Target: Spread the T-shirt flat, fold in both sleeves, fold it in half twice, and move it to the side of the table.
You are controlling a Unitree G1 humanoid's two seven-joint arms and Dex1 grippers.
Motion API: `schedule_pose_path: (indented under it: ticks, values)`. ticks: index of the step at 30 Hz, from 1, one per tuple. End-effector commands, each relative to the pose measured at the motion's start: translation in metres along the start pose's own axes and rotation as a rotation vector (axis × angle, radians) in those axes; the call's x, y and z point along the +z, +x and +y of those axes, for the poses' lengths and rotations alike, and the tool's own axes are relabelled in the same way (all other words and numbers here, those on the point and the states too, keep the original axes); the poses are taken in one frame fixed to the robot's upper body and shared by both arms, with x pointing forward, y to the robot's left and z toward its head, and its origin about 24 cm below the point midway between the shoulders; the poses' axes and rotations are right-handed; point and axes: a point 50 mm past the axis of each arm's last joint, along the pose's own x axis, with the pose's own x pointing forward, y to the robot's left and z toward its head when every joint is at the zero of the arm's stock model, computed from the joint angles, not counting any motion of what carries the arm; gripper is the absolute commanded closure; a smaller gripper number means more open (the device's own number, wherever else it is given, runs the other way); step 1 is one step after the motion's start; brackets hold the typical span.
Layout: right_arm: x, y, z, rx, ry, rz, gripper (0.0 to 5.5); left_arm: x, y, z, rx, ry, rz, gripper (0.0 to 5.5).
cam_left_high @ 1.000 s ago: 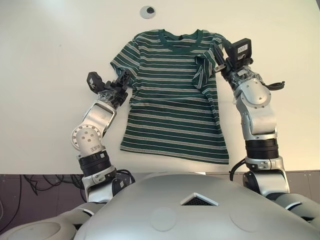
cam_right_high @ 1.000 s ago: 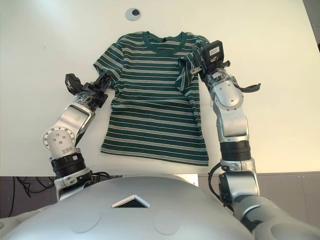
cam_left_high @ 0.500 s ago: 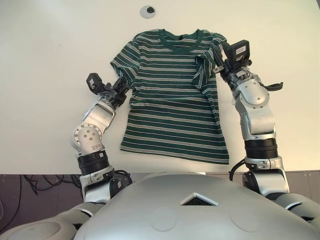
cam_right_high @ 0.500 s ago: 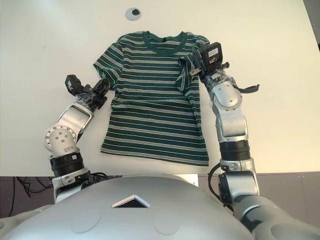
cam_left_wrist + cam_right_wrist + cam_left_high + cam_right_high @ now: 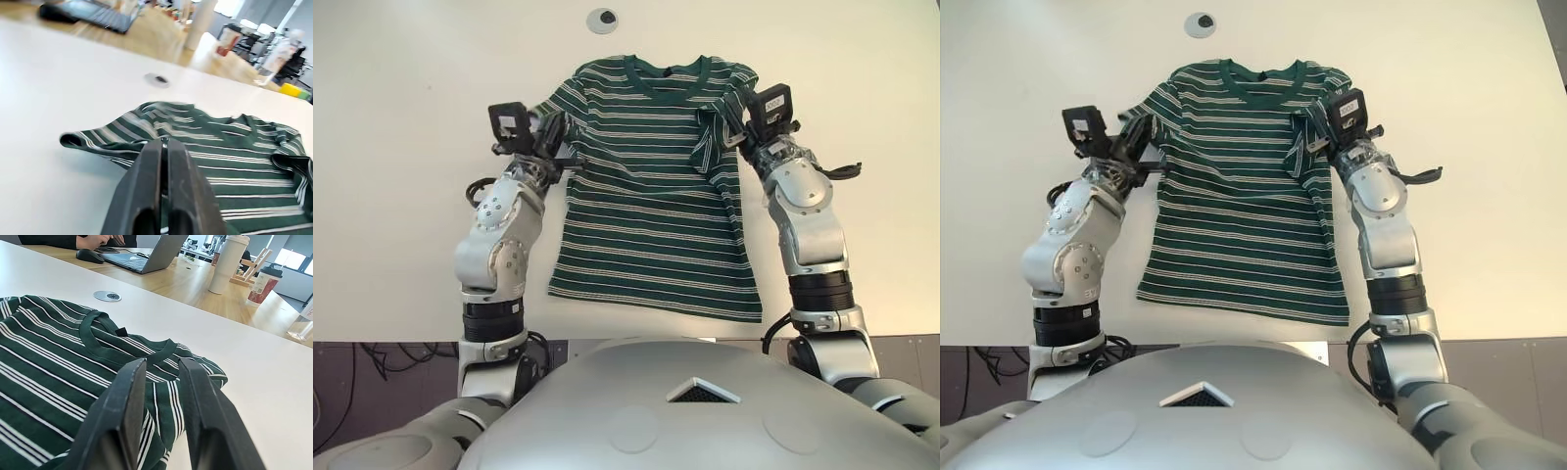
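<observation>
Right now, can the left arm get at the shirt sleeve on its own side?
Probably yes. The left tool sits right at that sleeve, with bare table beside it and nothing in between. It is shut, apparently already pinching the sleeve.

Soft striped cloth T-shirt (image 5: 651,215) on smooth matt table (image 5: 401,245)

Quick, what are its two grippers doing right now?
Left gripper: closed, apparently pinching the T-shirt at its sleeve.
Right gripper: open, holding nothing.
</observation>
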Motion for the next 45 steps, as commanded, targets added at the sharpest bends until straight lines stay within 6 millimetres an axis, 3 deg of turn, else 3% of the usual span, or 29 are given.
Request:
schedule_pose_path:
  ticks: [1,4,10,12,15,20,24,28,31,34,37,45]
  values:
    - [-0.001,0.002,0.005,0.008,0.016,0.001,4.3,-0.006,0.008,-0.026,-0.154,0.224,0.05,5.49]
    - [-0.001,0.003,0.006,0.016,0.013,0.004,4.3,-0.022,0.012,-0.031,-0.203,0.383,0.15,5.49]
    - [-0.002,0.002,0.004,0.01,0.015,0.013,4.3,-0.037,0.014,-0.019,-0.182,0.421,0.245,5.49]
    - [-0.003,0.002,0.003,0.007,0.014,0.014,4.3,-0.032,0.017,-0.023,-0.194,0.397,0.199,5.49]
    - [-0.002,0.0,0.003,0.017,0.036,0.003,4.3,-0.02,0.017,-0.029,-0.223,0.355,0.114,4.98]
    - [0.003,-0.009,-0.006,0.023,0.056,-0.021,3.49,-0.011,0.006,-0.016,-0.215,0.363,0.109,4.24]
    - [0.013,-0.049,-0.024,0.086,0.218,-0.031,3.06,0.031,-0.021,-0.004,-0.365,0.144,0.027,3.89]
    - [0.017,-0.121,-0.038,0.3,0.505,0.094,2.34,0.041,-0.065,0.055,-0.554,-0.108,0.232,3.49]
    - [0.015,-0.162,-0.047,0.399,0.592,0.229,2.14,0.026,-0.101,0.069,-0.632,-0.18,0.453,3.49]
    - [-0.006,-0.188,-0.042,0.444,0.583,0.443,2.14,0.002,-0.127,0.077,-0.622,-0.231,0.618,3.49]
    - [-0.027,-0.206,-0.029,0.452,0.587,0.584,2.14,-0.012,-0.134,0.08,-0.608,-0.233,0.689,3.49]
    - [-0.05,-0.23,-0.01,0.5,0.646,0.716,2.14,-0.035,-0.141,0.073,-0.625,-0.252,0.758,3.49]
